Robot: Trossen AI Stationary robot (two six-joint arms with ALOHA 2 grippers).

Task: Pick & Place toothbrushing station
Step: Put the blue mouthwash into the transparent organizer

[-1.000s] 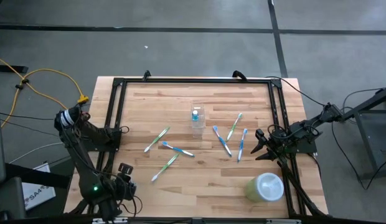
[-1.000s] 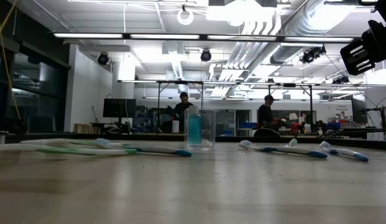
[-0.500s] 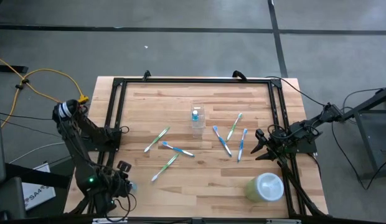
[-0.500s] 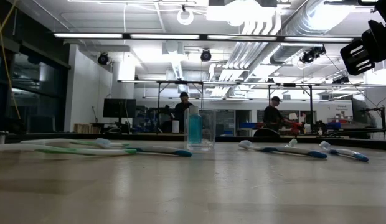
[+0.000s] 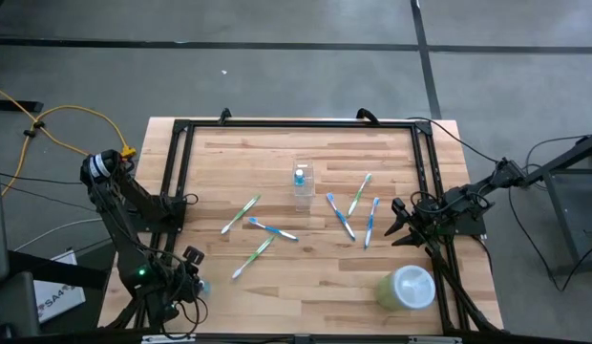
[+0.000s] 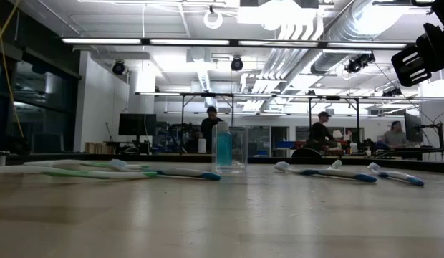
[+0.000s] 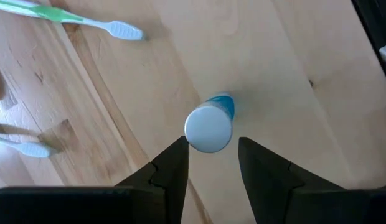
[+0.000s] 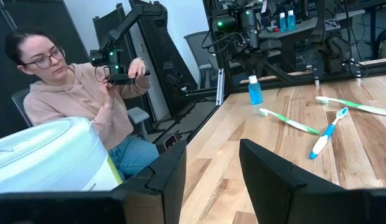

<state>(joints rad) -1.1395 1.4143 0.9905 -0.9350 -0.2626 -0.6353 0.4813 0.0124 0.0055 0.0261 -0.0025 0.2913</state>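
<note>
A small blue tube with a white cap stands upright on the wooden table near its near left corner; it also shows in the right wrist view as the tube. My left gripper points steeply down over it, open, fingers either side of the cap, and touches nothing. A clear cup with a blue tube inside stands mid-table. Several blue and green toothbrushes lie flat around it. My right gripper waits open and level at the right edge.
A pale green round container stands at the near right corner, also close in the right wrist view. A black frame borders the table. A seated person holds a hand-held device beyond the table's near side.
My left gripper has sunk a little toward the small tube at the near left corner and rolled slightly at the wrist, staying open. The arm's elbow has drawn toward the far edge. Nothing on the table has moved.
</note>
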